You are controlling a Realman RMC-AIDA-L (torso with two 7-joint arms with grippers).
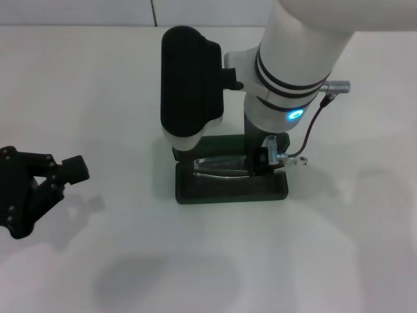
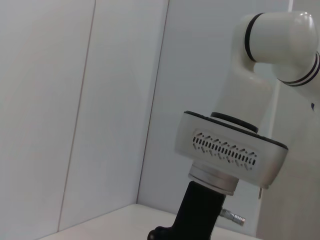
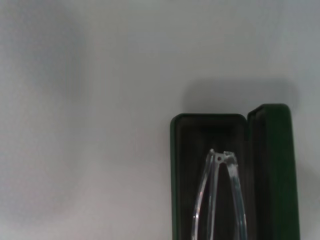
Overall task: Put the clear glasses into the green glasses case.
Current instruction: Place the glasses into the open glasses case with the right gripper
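Where the green glasses case lies open, the right gripper holds the clear glasses folded above it.

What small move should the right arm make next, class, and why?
Probably shift left and lower the glasses: the right gripper is low over the open green case, and the clear glasses are still held above its tray. The left gripper sits idle aside.

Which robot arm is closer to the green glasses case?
The right one. The right pincer hangs right over the open green glasses case, holding the clear glasses. The left pincer waits far off to its left.
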